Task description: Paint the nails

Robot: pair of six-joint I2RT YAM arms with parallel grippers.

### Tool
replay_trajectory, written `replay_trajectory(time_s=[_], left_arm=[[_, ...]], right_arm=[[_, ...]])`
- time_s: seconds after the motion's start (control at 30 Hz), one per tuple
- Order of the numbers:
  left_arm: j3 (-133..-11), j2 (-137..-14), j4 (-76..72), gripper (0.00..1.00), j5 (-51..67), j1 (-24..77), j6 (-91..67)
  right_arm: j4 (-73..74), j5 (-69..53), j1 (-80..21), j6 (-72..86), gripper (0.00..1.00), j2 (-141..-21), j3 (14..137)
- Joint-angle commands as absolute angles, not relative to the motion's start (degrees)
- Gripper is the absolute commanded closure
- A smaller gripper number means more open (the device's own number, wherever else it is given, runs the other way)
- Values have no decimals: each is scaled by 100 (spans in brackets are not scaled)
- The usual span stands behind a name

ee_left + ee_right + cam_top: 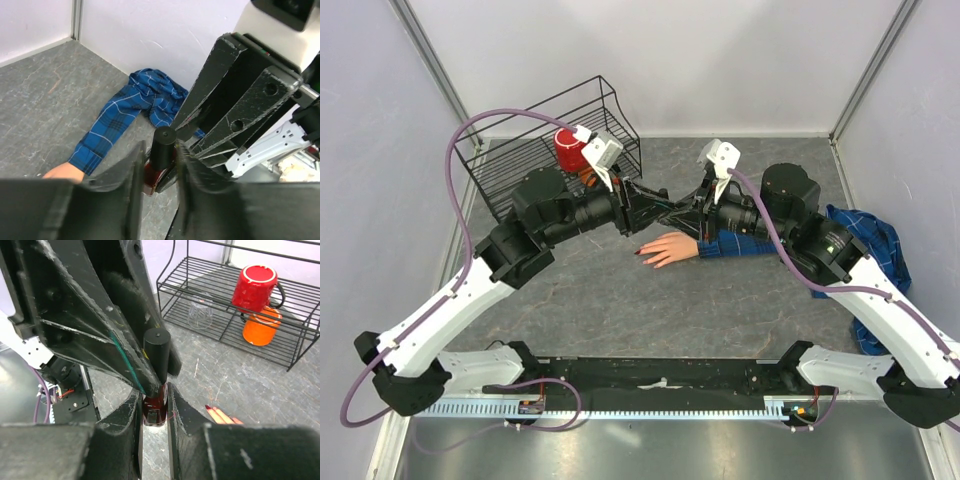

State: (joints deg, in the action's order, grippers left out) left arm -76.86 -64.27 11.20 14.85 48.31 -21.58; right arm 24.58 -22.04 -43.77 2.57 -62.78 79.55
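Both arms meet over the middle of the counter (600, 300), and the reason looks plain from here: the polish bottle (157, 354) needs two holds, one to steady the glass and one for the cap. The right claw (152, 415) is clenched on the dark red body of the bottle. The left claw (161, 172) comes in from the other side and appears to be pinched on it too, its fingers flanking the black cap. The cap is on, so I judge this to be the opening step, with no brush out yet. The nails (207, 407) lie just below and beside this huddle, on the fake hand (668, 247), which rests flat on the counter with its fingertips pointing toward the left arm. The one nail I can make out clearly is dark red. Its plaid sleeve (107, 130) trails off toward the right wall. Room is tight between the two claws. The wire rack (520, 170) with the red mug (569, 150) stands close behind the left arm. The open stretch is the bare counter on the near side of the hand.
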Motion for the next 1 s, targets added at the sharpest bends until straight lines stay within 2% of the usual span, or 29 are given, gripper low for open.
replay_trajectory(time_s=[0.0,0.03,0.07,0.17,0.2,0.23,0.27,0.3,0.33,0.37,0.47,0.5,0.53,0.57,0.6,0.67,0.7,0.77,0.83,0.97], left_arm=[[-8024,-6556,1143,79,1677,4887,-1811],[-8033,-6626,1134,92,1827,4887,-1784],[-8077,-6662,1108,98,2020,4878,-1749],[-8017,-6898,618,98,4027,4589,-1827],[-7876,-6969,172,98,5635,4249,-2559],[-7684,-7048,-1530,98,6312,4062,-3210],[-7342,-7301,-2426,98,6780,3904,-3956],[-7234,-7452,-3453,98,7359,3633,-5399],[-7173,-7636,-4872,98,7539,3543,-6006],[-7207,-7899,-5165,98,7654,3377,-6386],[-7452,-7981,-4013,98,7490,3139,-6058],[-7601,-7937,-3268,98,7332,3112,-5020],[-7994,-7893,-1390,94,7113,3111,-4340],[-8172,-7736,-666,85,6493,3111,-3228],[-8304,-7656,-128,66,6199,3111,-2912],[-8437,-7454,585,50,5576,3111,-2429],[-8429,-7210,667,43,5416,3129,-2365],[-8271,-6962,764,39,4917,3146,-2259],[-8139,-6645,800,28,4581,3146,-2276],[-8051,-6302,949,28,3228,3611,-2347]], right_arm=[[2259,-2144,-4395,193,100,-6179,8200],[2259,-2188,-4395,167,100,-6170,8191],[2250,-2284,-4386,158,100,-6161,8191],[2215,-3292,-4395,79,100,-6091,8165],[2197,-4566,-4403,53,100,-6091,8139],[2006,-5223,-4395,53,100,-6065,8104],[1708,-5751,-4395,488,100,-6030,8034],[1244,-6505,-4403,927,100,-5986,7737],[230,-6582,-4403,1323,100,-5829,7560],[46,-6557,-4403,1614,100,-5766,7428],[306,-6224,-4377,1390,100,-5678,7479],[673,-6118,-4377,1249,100,-5704,7532],[868,-5752,-4377,1100,100,-5739,7576],[1035,-5548,-4377,829,100,-5739,7663],[1403,-5311,-4377,696,100,-5783,7716],[1677,-4704,-4377,476,100,-5844,7839],[1896,-4537,-4377,292,100,-5897,7875],[2030,-4106,-4377,176,100,-5950,7927],[2109,-3825,-4377,88,100,-5968,7937],[2179,-3175,-4377,44,100,-6003,7972]])
